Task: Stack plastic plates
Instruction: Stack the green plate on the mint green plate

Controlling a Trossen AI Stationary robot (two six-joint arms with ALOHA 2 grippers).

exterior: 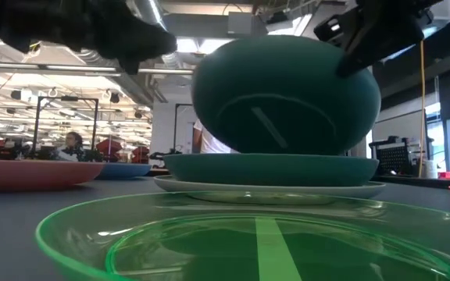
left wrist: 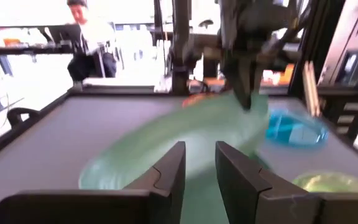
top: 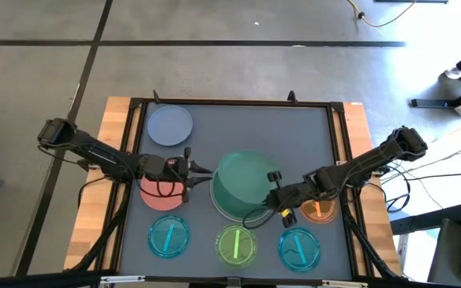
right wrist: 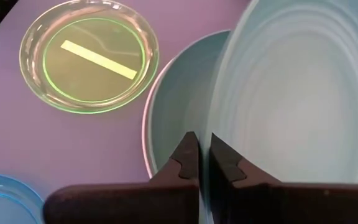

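A teal plate [exterior: 287,94] stands steeply tilted over a stack of another teal plate [exterior: 272,165] on a cream plate [exterior: 272,187] at the table's middle. Its underside faces the near edge. My right gripper [top: 272,186] is shut on its rim. My left gripper [top: 200,170] is open and empty just left of the tilted plate [top: 242,180], above the salmon pink plate [top: 160,196]. Its fingers [left wrist: 166,174] point toward the blurred teal plate [left wrist: 185,143]. My right gripper pinches the tilted teal plate's rim [right wrist: 205,134] between its two fingers, one on the hollow side and one on the underside. It comes from the table's right, at the plate's upper right edge [exterior: 358,58]. The plate's lower edge [exterior: 280,151] sits down in the teal plate beneath.
A pale blue plate [top: 170,126] lies at the far left. Along the near edge lie a cyan plate [top: 169,238], a bright green plate [top: 237,245] and another cyan plate [top: 298,248]. An orange plate [top: 318,210] lies under my right arm. A person [left wrist: 89,37] sits beyond the table.
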